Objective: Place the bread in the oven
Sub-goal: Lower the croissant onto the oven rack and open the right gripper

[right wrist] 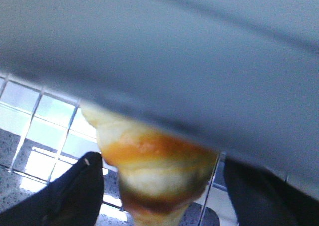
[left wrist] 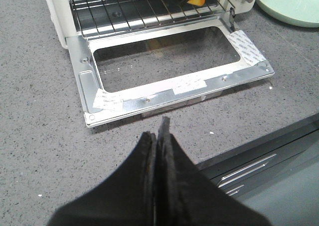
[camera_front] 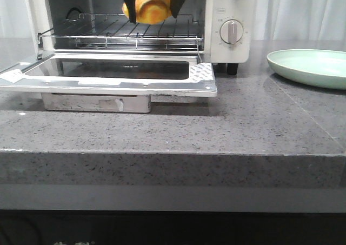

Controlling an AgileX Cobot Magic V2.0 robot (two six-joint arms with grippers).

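Inside the open oven (camera_front: 230, 18), the right gripper (camera_front: 151, 10) has released the bread (camera_front: 147, 8) on the wire rack (camera_front: 124, 31); its open fingers are still around it. The left gripper (left wrist: 158, 151), pressed together, waits outside.

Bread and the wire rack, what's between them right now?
Nothing: the front view shows the bread, let go by the right gripper, resting on the wire rack.

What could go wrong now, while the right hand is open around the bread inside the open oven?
1. The bread rests on the wire rack between the right hand's open fingers; if nudged, the rounded bun may roll toward the rack's front edge.
2. The hand sits close under the oven opening's top, so pulling back carelessly could knock it.
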